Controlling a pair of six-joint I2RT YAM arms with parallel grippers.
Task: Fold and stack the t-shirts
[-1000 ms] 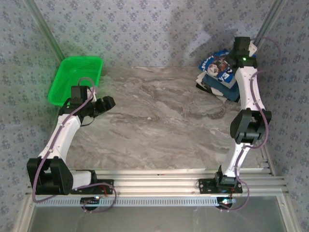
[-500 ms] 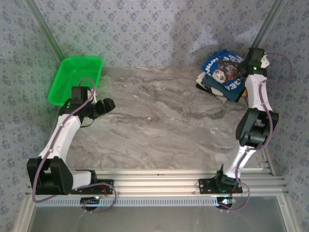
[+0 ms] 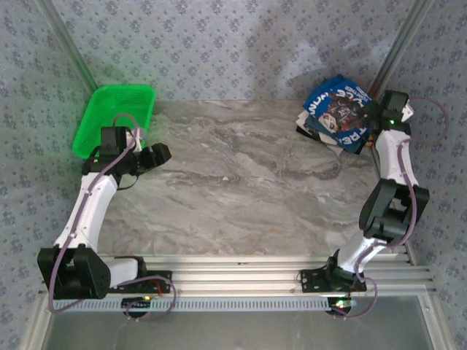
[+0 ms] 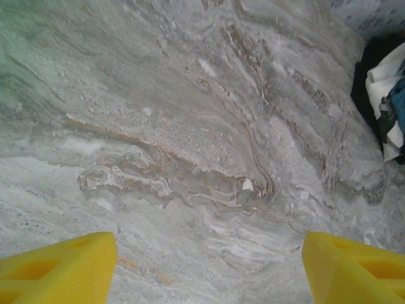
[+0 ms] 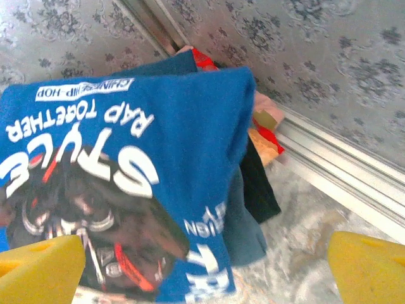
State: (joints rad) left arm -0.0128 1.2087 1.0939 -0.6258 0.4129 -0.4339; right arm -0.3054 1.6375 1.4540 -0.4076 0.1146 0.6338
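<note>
At 10 o'clock on the marble table (image 3: 241, 197) we see the green mesh basket (image 3: 117, 117), pushed against the patterned wall. Just beside it, toward 9 o'clock, the left gripper (image 4: 209, 269) hangs over bare marble; its yellow fingers (image 4: 57, 266) are spread wide, with nothing between them.

Over at 2 o'clock, in the far corner, the t-shirts sit in a loose pile. The royal-blue t-shirt (image 5: 126, 164) lies on top, folded, its white-and-red lettering facing up. A darker blue tee (image 5: 243, 221) pokes out beneath its edge, with a black one (image 5: 256, 183) and orange-red cloth (image 5: 262, 142) lower in the pile, next to the metal rail.

The right gripper (image 5: 204, 269) hovers at the pile's 3 o'clock side. Its fingers (image 5: 370, 266) stand far apart and we see no cloth pinched between them.
</note>
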